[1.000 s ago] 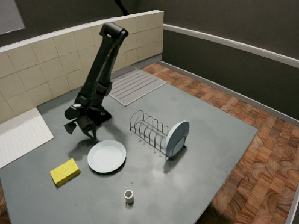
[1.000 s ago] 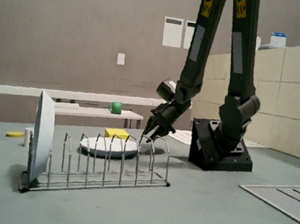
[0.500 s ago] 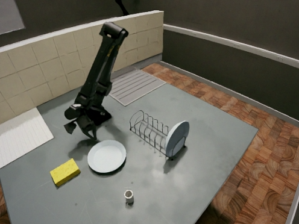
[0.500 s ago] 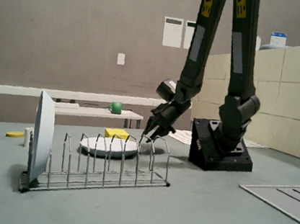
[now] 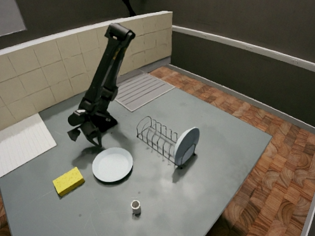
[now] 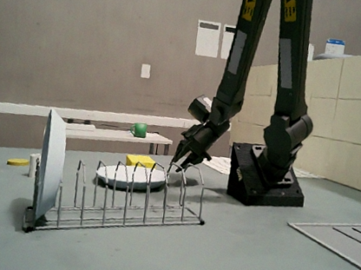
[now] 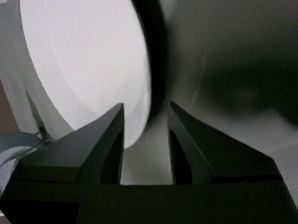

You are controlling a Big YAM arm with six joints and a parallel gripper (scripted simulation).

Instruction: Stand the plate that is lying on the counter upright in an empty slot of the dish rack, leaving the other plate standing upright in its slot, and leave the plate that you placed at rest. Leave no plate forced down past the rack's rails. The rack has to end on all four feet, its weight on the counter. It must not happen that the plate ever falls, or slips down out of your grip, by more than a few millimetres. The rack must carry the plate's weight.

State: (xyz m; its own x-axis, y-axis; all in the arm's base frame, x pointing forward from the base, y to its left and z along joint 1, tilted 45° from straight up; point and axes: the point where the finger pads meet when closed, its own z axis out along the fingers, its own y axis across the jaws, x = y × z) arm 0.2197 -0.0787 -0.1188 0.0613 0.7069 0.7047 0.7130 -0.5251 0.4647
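A pale blue-white plate [image 5: 112,165] [image 6: 131,178] [image 7: 95,60] lies flat on the counter. The wire dish rack [image 5: 163,151] [image 6: 124,215] stands on the counter to its right in the top view. Another plate [image 5: 187,146] [image 6: 52,163] stands upright in the rack's end slot, away from the arm; the other slots look empty. My gripper [image 5: 99,146] [image 6: 176,167] [image 7: 146,111] is partly open and empty, pointing down just beside the lying plate's arm-side rim. In the wrist view that rim shows beyond and between the fingertips. Whether a finger touches it cannot be told.
A yellow sponge [image 5: 68,181] [image 6: 140,161] lies beside the lying plate. A small white cup [image 5: 136,207] [image 6: 33,166] stands toward the front. A ridged grey mat [image 5: 134,106] lies behind the rack, and a white cloth [image 5: 28,143] lies at the left. The tiled wall [image 5: 63,70] runs behind the arm.
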